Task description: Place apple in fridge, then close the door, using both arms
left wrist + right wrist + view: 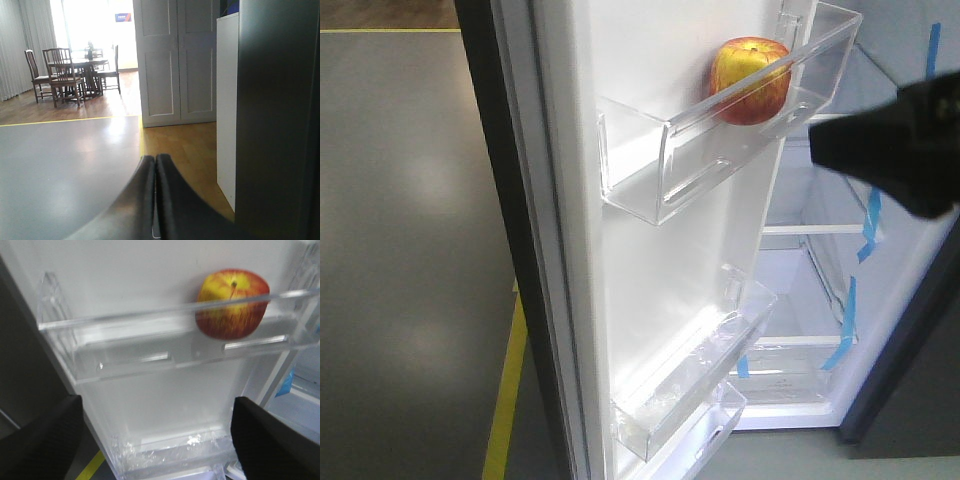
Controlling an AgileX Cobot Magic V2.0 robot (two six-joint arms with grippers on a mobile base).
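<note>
The apple (751, 80), red with yellow patches, rests in the upper clear bin (660, 180) on the white inside of the open door (660, 300). It also shows in the right wrist view (231, 303), behind the bin's front wall. My right gripper (156, 432) is open and empty, its two black fingers (45, 440) wide apart below the bin, clear of the apple. In the front view the right arm (895, 140) is a dark blur at the right. My left gripper (155, 162) is shut and empty, beside a dark grey panel (275, 120).
The fridge interior (820, 260) with glass shelves and blue tape strips (868, 225) lies behind the door. Lower door bins (690, 390) sit below. A yellow floor line (505, 400) runs on the grey floor. White cabinet doors (175, 60), a table and chairs (70, 72) stand far off.
</note>
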